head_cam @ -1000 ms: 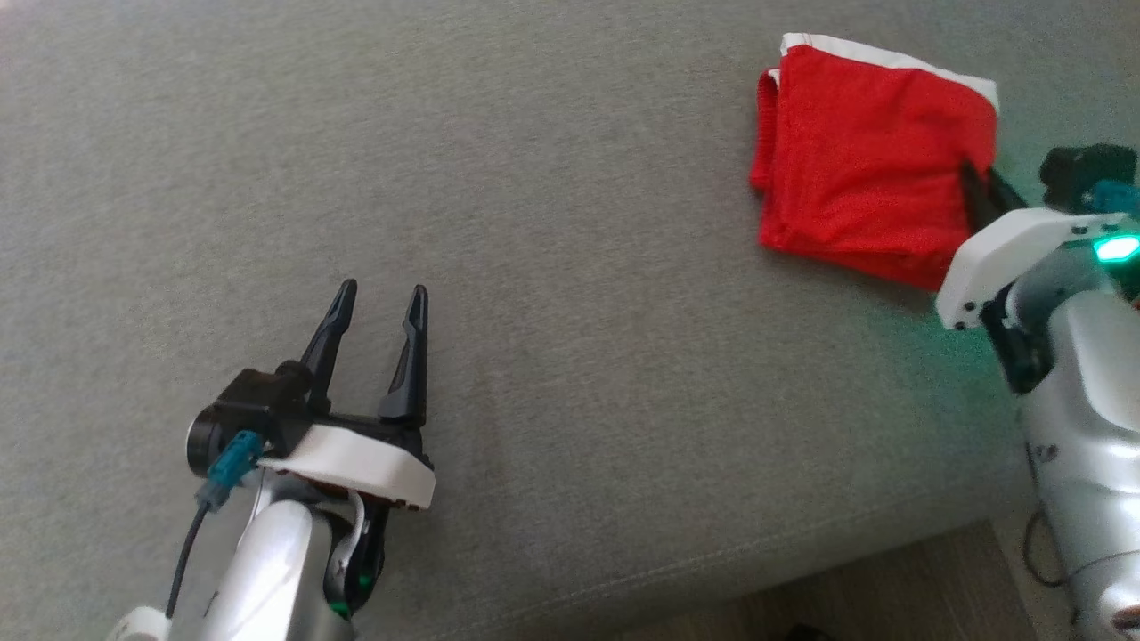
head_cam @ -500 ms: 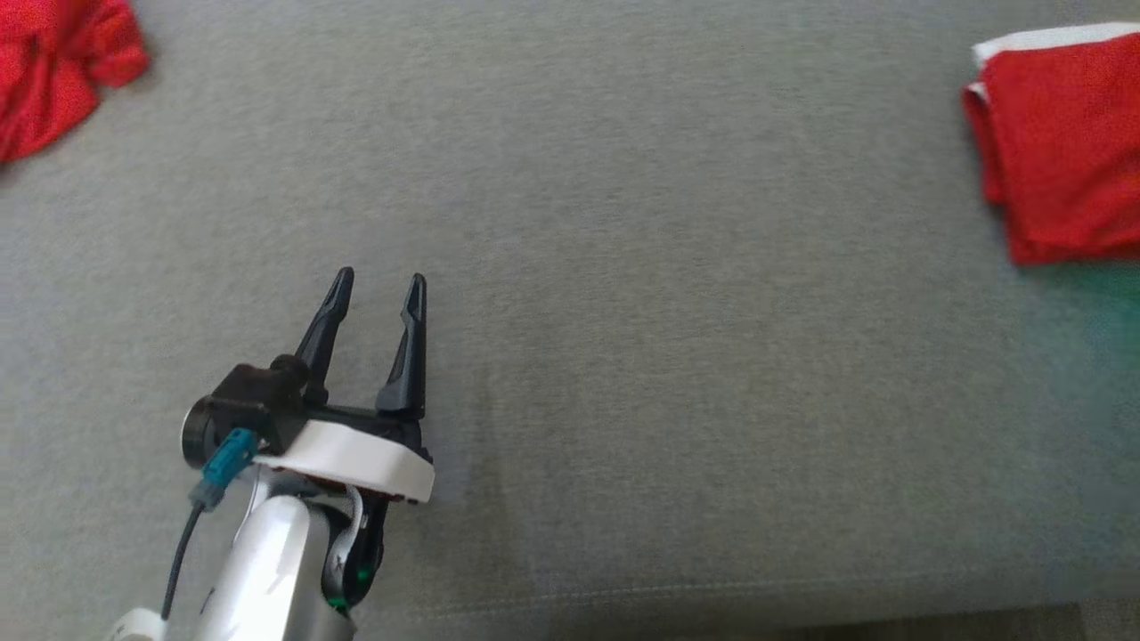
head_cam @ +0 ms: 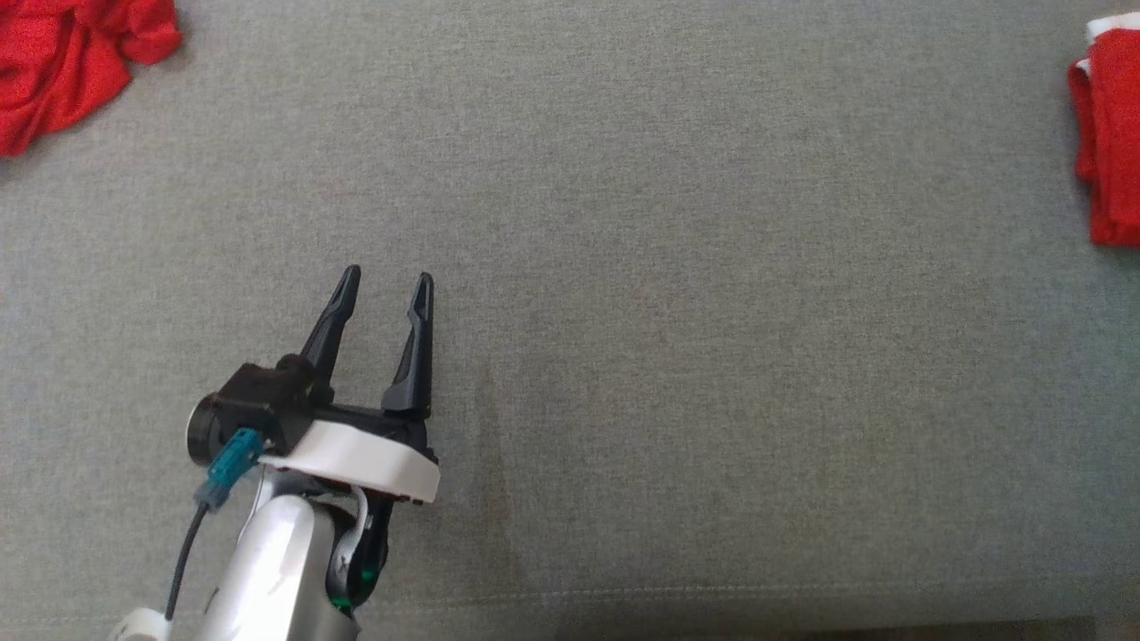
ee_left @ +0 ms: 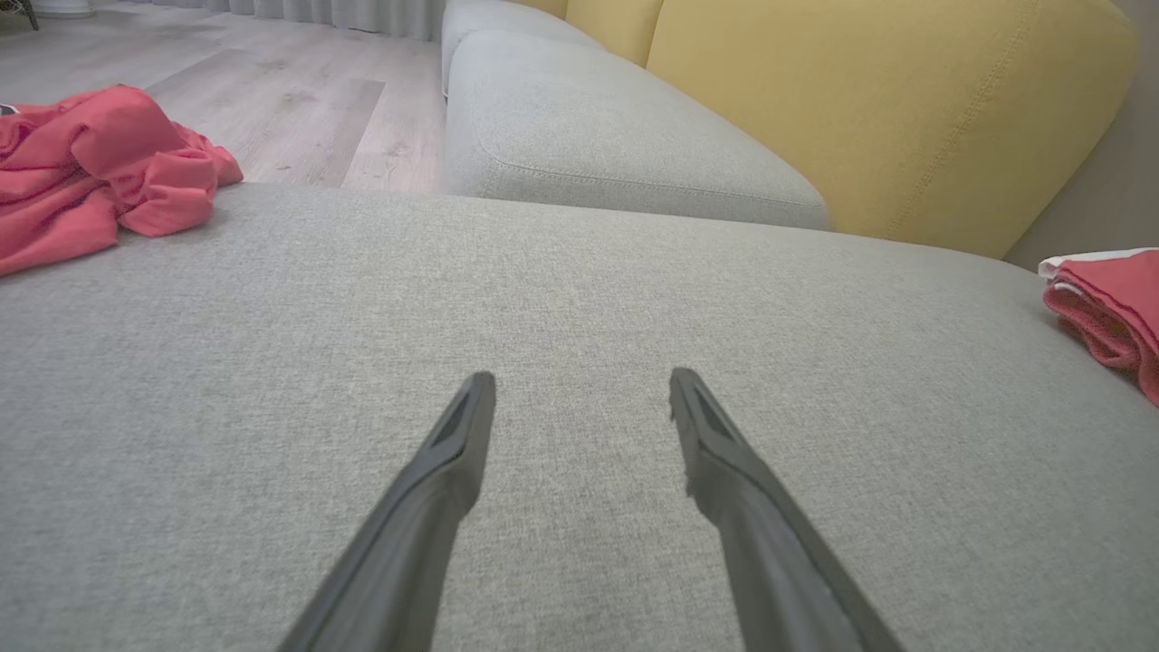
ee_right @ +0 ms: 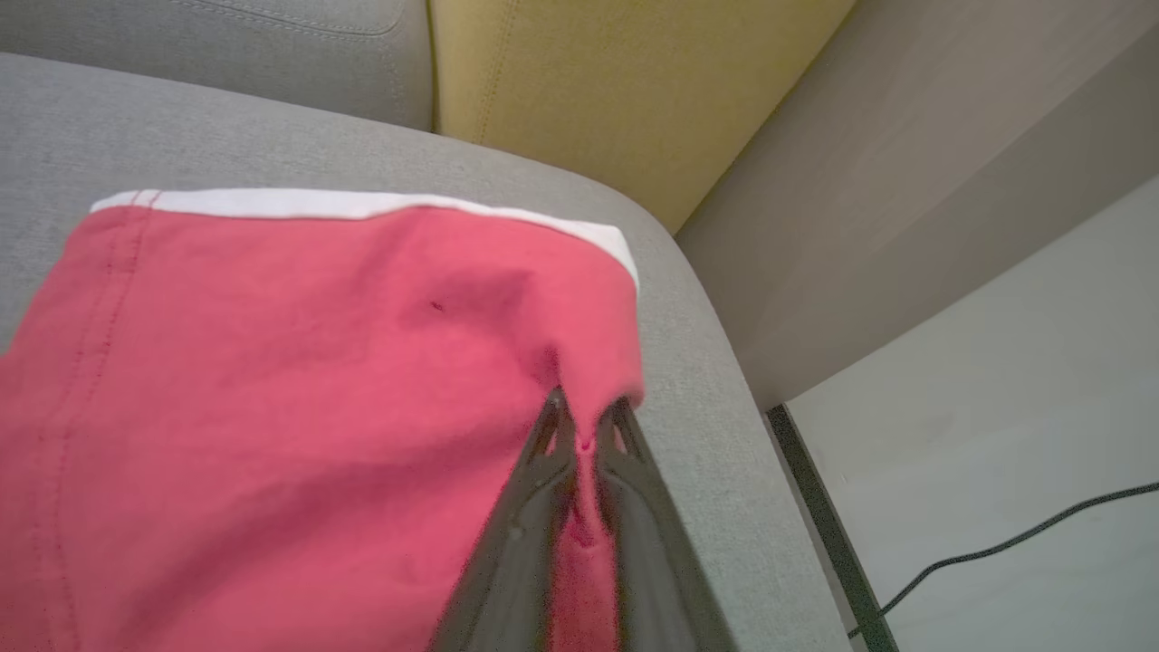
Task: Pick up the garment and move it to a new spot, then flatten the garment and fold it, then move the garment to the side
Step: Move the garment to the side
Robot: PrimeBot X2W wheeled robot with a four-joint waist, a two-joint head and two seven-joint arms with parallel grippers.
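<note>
The folded red cloth garment with a white band (ee_right: 272, 362) lies flat near the end of the big grey fabric sofa seat (head_cam: 668, 356). In the head view the garment (head_cam: 1109, 151) shows at the far right edge. In the left wrist view it (ee_left: 1109, 308) is at the right side.

The right gripper (ee_right: 586, 405) is almost shut. Its two dark fingers pinch a bit of the red cloth at the garment's edge, on the side close to the seat's end. Red cloth shows in the thin gap between the fingers. Past the garment stands a soft yellow back cushion (ee_right: 589, 91). A thin black cable (ee_right: 996, 543) lies on the pale floor beside the sofa.

The left gripper (head_cam: 386, 276) is wide open and holds nothing. It hangs over the bare grey seat, well apart from the garment, and its fingers (ee_left: 435, 489) spread like a V in its own view.

A crumpled red cloth (head_cam: 62, 62) lies at the far left of the seat, near the wooden floor (ee_left: 272, 109).

Half a second ago the head camera looked more to the right. It has turned left, so more of the crumpled cloth shows and less of the folded garment. The left gripper sits at the same spot in that view, just as open.
</note>
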